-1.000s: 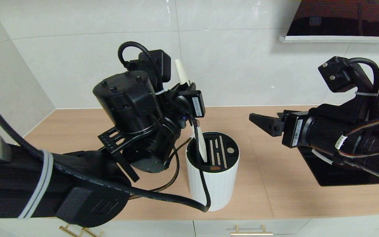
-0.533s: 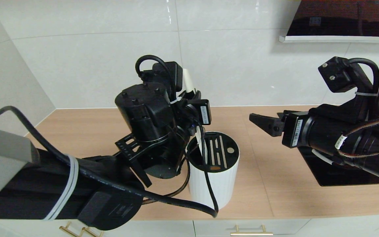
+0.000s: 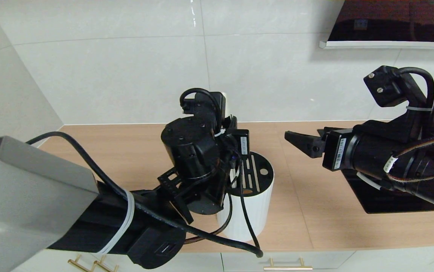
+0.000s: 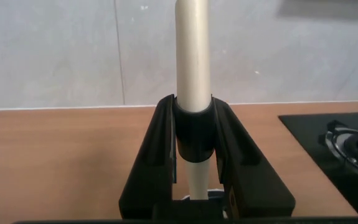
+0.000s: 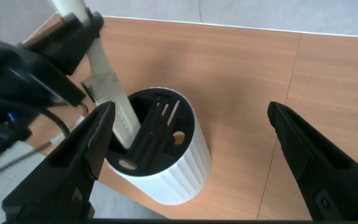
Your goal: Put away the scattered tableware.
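Left gripper [image 4: 194,127] clamps tight on the white knife [image 4: 193,56], blade inside the white holder [image 5: 172,180]. Right gripper [image 5: 190,112], right of the holder, gapes wide, empty. The print on its label [image 3: 338,153] is too small to read.

We see holder [image 3: 253,211] white, vertical ribbing on wall, top black with tan spots. Knife [image 4: 191,56]: cream handle, white blade. We note countertop [image 3: 126,147] light wood grain, cooktop [image 3: 383,196] glossy black, wall tiles [image 3: 126,75] white, drawer pulls [image 3: 288,268] brass.

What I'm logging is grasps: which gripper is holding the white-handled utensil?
The left gripper: it is shut on the white-handled utensil, whose lower end dips into the white holder. The right gripper is open and empty.
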Available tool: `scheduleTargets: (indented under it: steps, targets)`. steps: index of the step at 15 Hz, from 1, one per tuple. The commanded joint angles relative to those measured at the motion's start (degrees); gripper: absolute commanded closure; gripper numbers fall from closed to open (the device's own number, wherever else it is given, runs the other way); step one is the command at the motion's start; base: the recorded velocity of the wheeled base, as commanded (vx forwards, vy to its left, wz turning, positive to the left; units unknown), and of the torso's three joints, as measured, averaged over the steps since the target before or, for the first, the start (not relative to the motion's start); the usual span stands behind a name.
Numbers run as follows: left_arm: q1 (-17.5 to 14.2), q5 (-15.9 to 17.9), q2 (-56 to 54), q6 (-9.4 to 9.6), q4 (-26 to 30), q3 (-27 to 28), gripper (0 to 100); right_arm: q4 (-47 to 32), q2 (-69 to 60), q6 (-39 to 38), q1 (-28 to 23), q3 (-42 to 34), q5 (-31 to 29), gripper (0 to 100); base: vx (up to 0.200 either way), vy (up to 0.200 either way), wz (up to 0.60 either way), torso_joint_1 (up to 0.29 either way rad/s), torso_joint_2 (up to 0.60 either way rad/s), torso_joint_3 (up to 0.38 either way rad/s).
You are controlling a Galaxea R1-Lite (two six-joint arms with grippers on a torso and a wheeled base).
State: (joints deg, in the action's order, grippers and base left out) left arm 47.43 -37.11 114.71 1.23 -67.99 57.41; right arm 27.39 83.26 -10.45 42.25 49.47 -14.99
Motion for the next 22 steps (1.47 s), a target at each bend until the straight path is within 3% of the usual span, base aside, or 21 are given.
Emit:
scheduleTargets:
  steps: [1, 22]
  targets:
    - [0.47, 0.02, 0.86, 0.00, -0.22, -0.19, 100, 0.03, 0.06, -0.01, 0.02, 0.01, -0.03, 0, 0.000, 0.000, 0.00, 0.000, 0.00, 0.000]
    - [1.79, 0.28, 7.19, -0.53, -1.80, -3.44, 100, 0.03, 0.15, -0.01, 0.11, -0.25, 0.05, 0, 0.000, 0.000, 0.00, 0.000, 0.00, 0.000]
